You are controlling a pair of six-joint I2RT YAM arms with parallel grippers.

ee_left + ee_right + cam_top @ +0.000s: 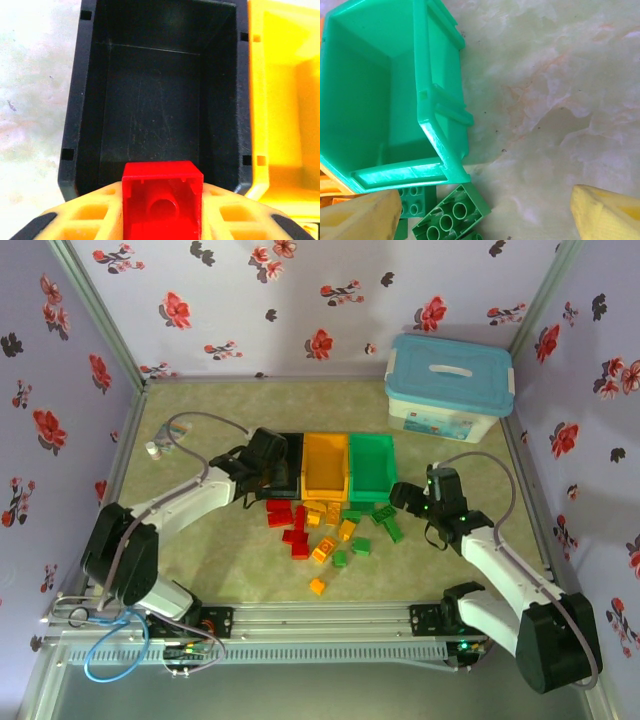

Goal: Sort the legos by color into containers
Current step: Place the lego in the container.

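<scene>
Tub (452,390) beyond green bin (371,462); left gripper (162,217) holds lego (162,197) above black bin (165,110)

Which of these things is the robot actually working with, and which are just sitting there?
Part of the job:
held red brick
loose legos
black bin
yellow bin
green bin

Just lying about:
white tub with blue lid

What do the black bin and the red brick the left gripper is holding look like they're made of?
The black bin is probably hard moulded plastic with a dull sheen: fine scratches mark its floor and square notches are moulded into its rim. The red brick looks like smooth, glossy plastic, with crisp edges and a hollow underside holding a round tube.
</scene>
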